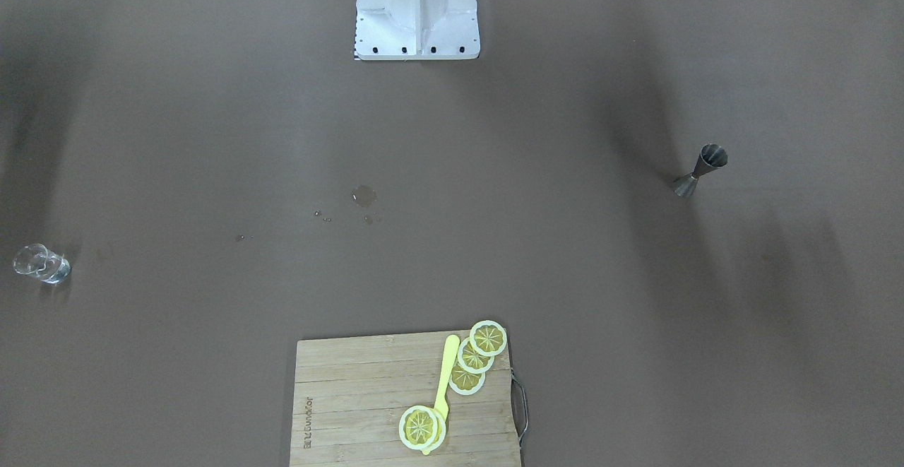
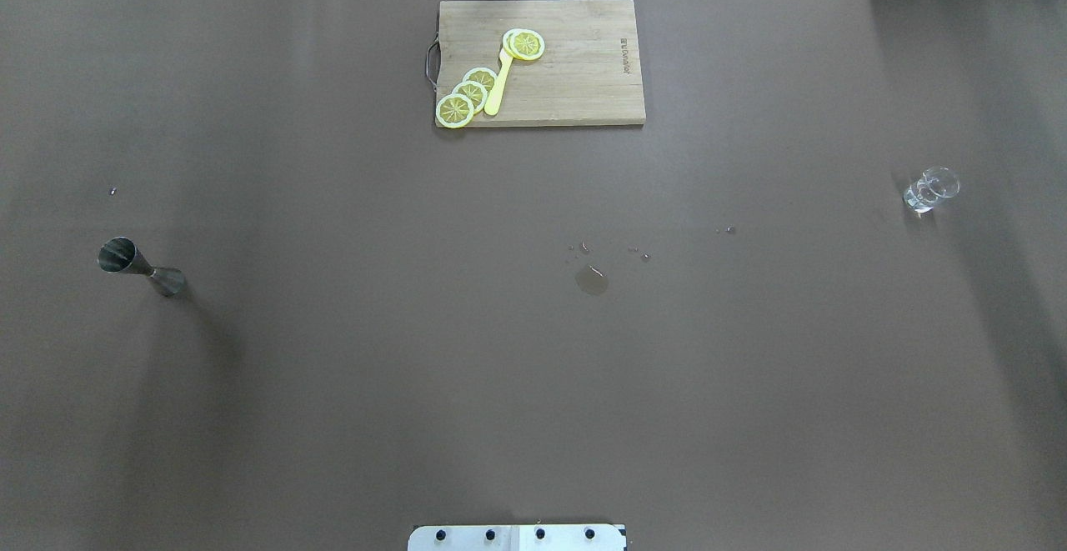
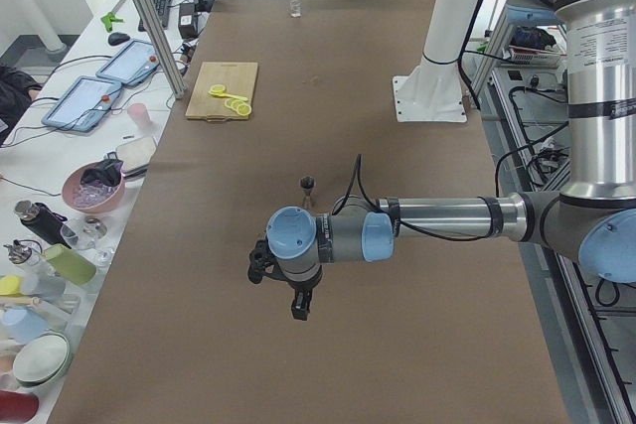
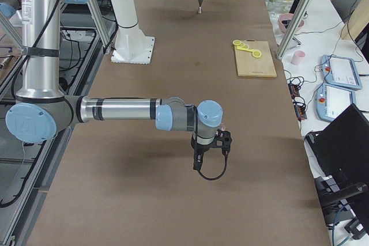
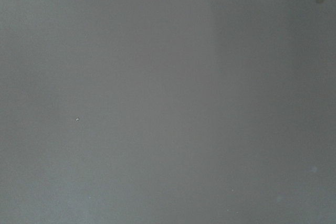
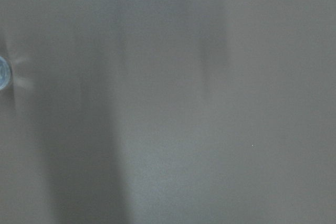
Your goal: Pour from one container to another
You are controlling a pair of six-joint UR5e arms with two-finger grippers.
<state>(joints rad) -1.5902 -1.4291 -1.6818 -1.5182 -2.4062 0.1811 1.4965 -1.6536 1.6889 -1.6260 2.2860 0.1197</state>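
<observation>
The grey steel jigger (image 2: pixel 140 267) stands upright on the brown table at the robot's left, also seen in the front view (image 1: pixel 699 170) and both side views (image 3: pixel 307 186) (image 4: pixel 200 5). The small clear glass (image 2: pixel 931 189) stands far off at the robot's right (image 1: pixel 41 263) (image 3: pixel 294 9); its rim just shows at the left edge of the right wrist view (image 6: pixel 2 73). My left gripper (image 3: pixel 300 309) hangs above the table, nearer the camera than the jigger. My right gripper (image 4: pixel 196 165) hangs over the table's right side. I cannot tell whether either is open or shut.
A wooden cutting board (image 2: pixel 575 76) with lemon slices (image 2: pixel 471 94) and a yellow knife (image 2: pixel 498 84) lies at the far middle. A small puddle (image 2: pixel 591 281) with droplets marks the table's centre. The white robot base (image 1: pixel 417 15) stands at the near middle edge.
</observation>
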